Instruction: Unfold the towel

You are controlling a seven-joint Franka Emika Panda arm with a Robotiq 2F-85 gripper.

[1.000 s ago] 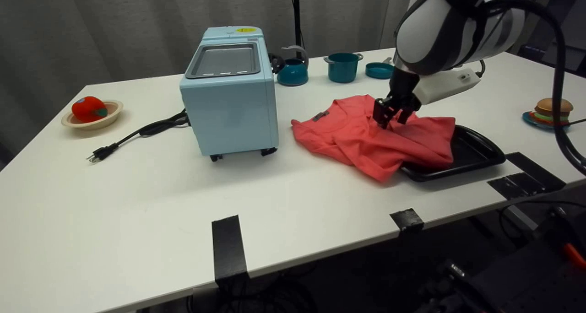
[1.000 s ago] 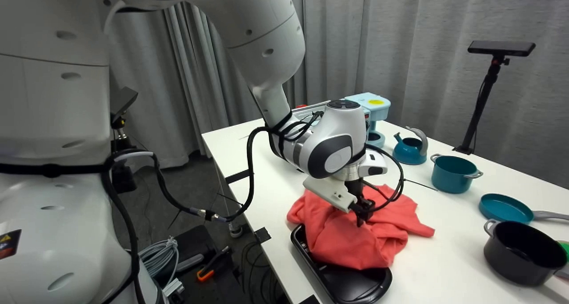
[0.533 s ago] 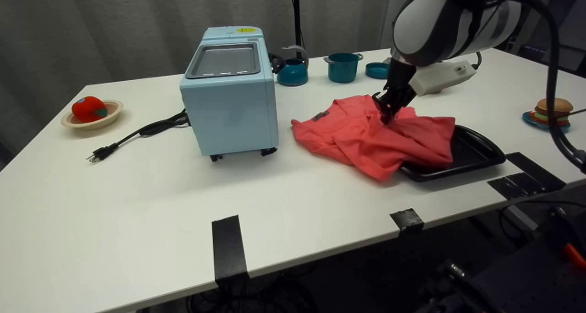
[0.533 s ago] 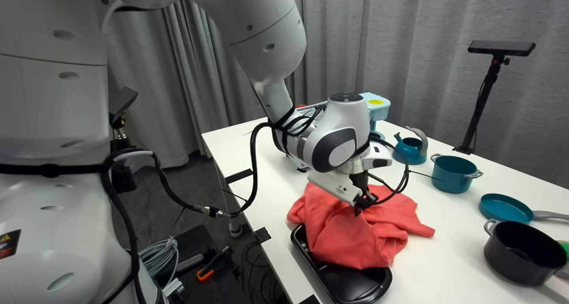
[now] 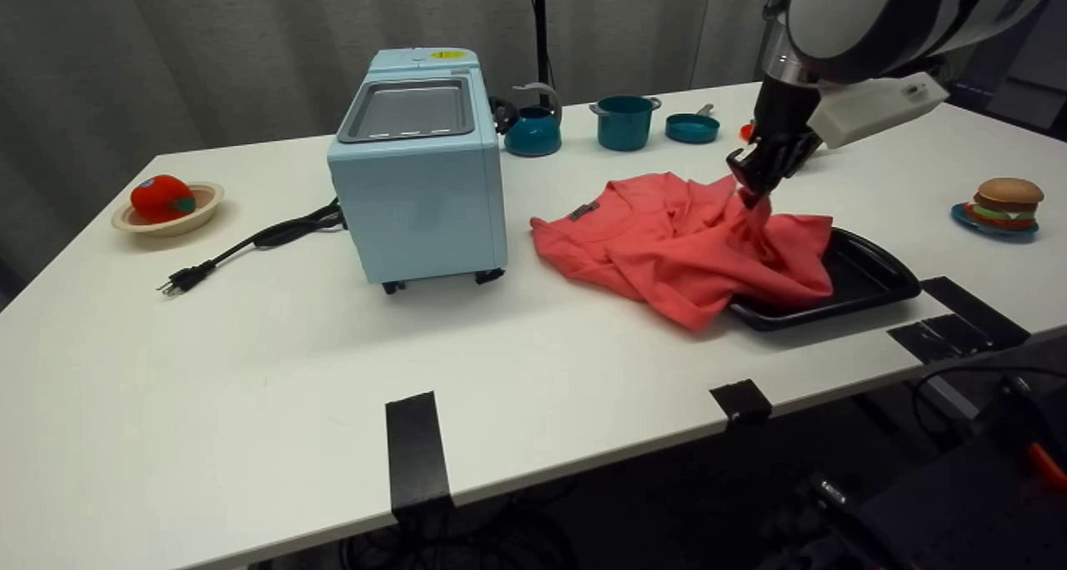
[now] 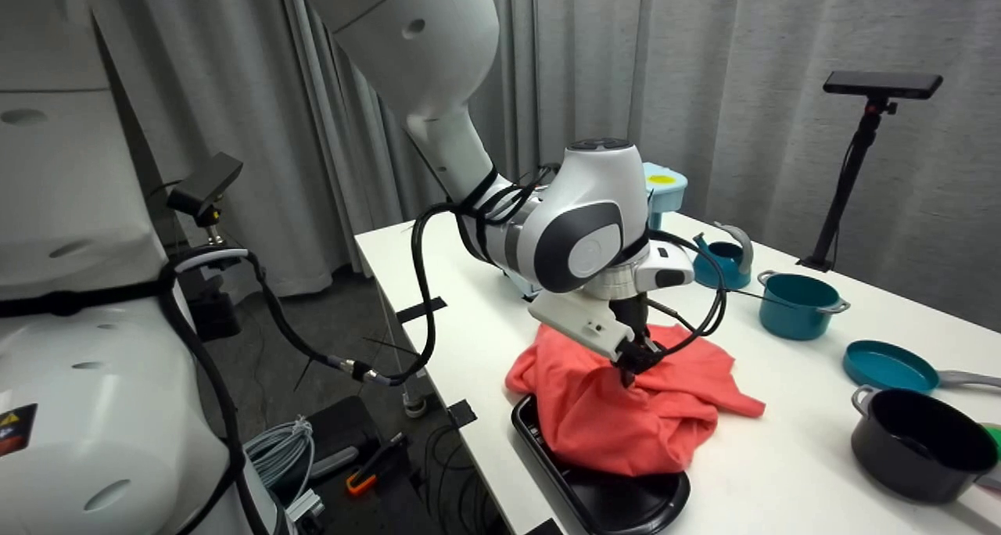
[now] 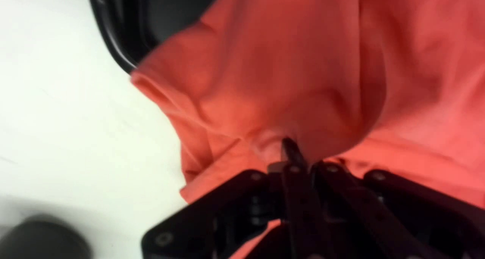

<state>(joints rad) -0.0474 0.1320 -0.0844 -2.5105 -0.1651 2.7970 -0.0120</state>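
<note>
The towel is a coral-red cloth [image 5: 658, 253] with a dark label near one end, which gives it the look of a shirt. It lies crumpled, partly on the white table and partly over a black tray [image 5: 888, 287]. My gripper [image 5: 754, 198] is shut on a pinch of it, and a small peak of cloth rises to the fingertips. In the wrist view, a fold of the cloth [image 7: 261, 58] runs up to the gripper [image 7: 300, 153]; one fingertip lies behind the fabric. The gripper [image 6: 628, 377] also shows low over the cloth [image 6: 610, 433] in an exterior view.
Beyond the cloth stand a teal kettle [image 5: 533, 131], a teal pot [image 5: 625, 124] and a teal pan [image 5: 692, 128]. A light-blue appliance [image 5: 421, 207] is beside the cloth. A toy burger [image 5: 1007, 205] and a black pot [image 6: 915, 449] are also on the table.
The fingers have come together on the cloth. The gripper has risen and moved toward the tray side, drawing up a peak of fabric; the rest of the cloth has hardly shifted.
</note>
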